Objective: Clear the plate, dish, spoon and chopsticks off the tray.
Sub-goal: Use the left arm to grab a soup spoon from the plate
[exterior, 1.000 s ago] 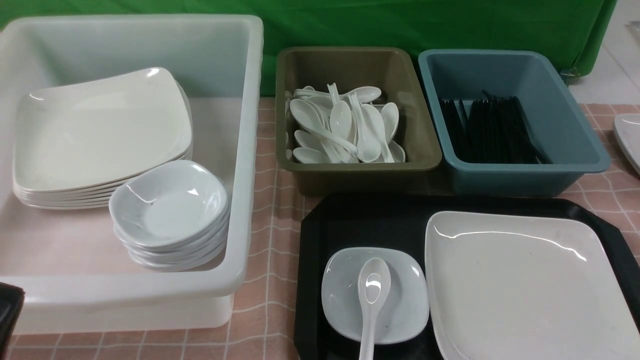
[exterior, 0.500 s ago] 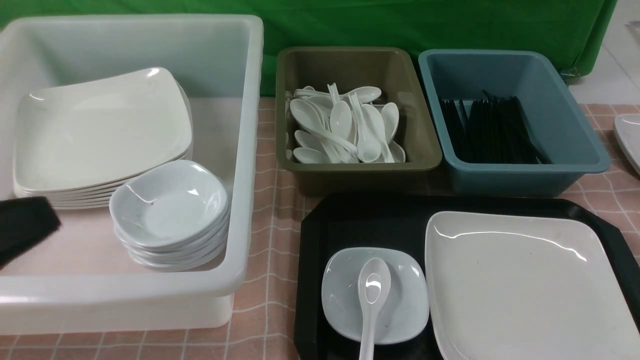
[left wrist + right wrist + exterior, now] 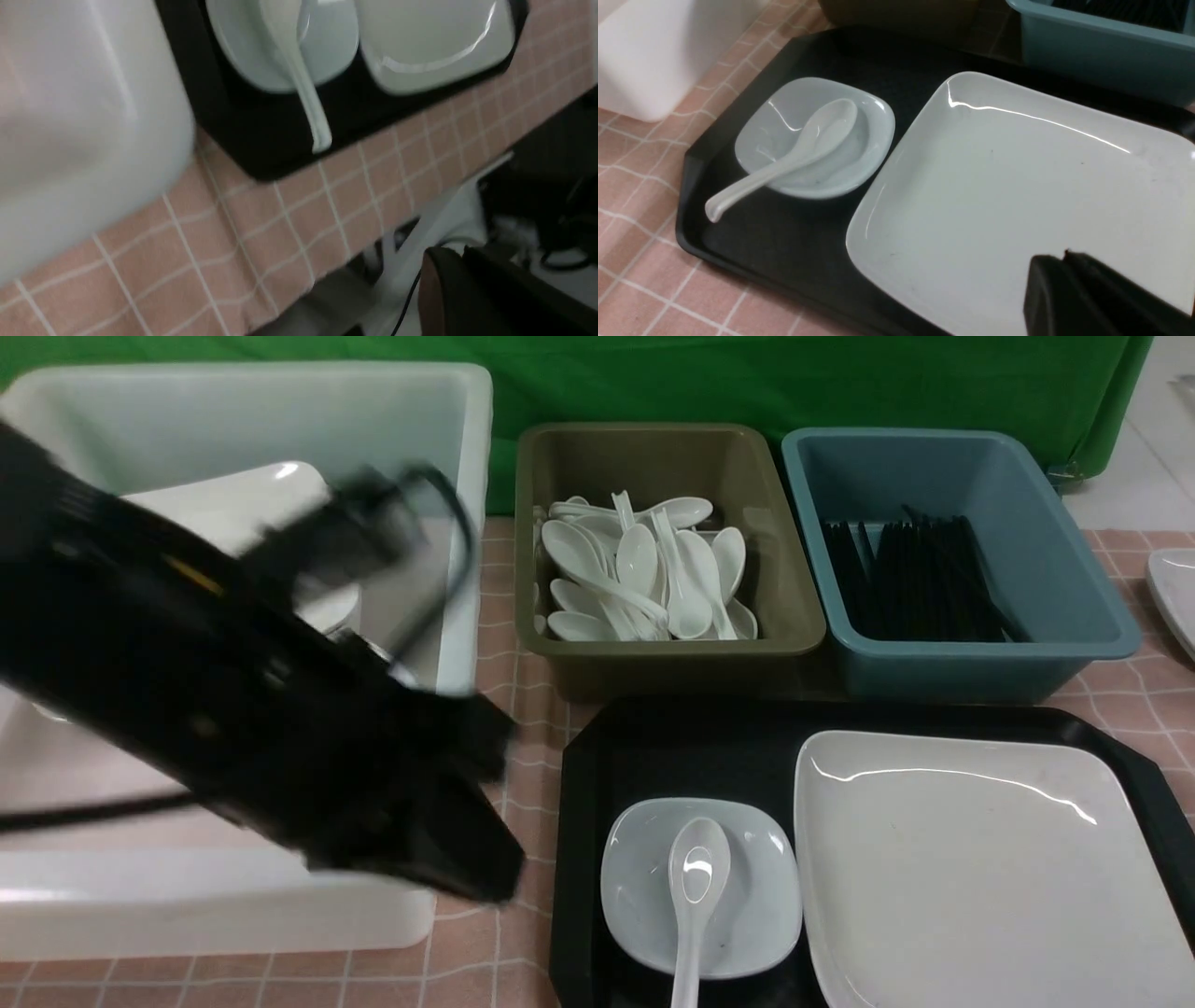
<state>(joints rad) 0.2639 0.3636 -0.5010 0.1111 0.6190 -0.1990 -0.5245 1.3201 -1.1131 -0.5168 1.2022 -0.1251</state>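
The black tray (image 3: pixel 653 756) lies at the front right. On it, the small dish (image 3: pixel 756 905) sits on the left and holds the white spoon (image 3: pixel 695 873), whose handle points toward me. The big cream plate (image 3: pixel 980 877) fills the tray's right side. No chopsticks show on the tray. My left gripper (image 3: pixel 495 877), blurred by motion, hangs shut just left of the tray's left rim, and its fingertips (image 3: pixel 439 261) press together. My right gripper (image 3: pixel 1064 256) is shut and empty above the plate's (image 3: pixel 1008 186) near part; it is outside the front view.
My left arm covers much of the white tub (image 3: pixel 457 523) and the stacked crockery in it. Behind the tray stand an olive tub (image 3: pixel 653 653) of white spoons and a blue tub (image 3: pixel 980 658) of thin black sticks. Another white plate (image 3: pixel 1176 597) lies at the right edge.
My left arm has swung in from the left edge, across the white tub, to the tray's left rim. The things on the tray have not moved.
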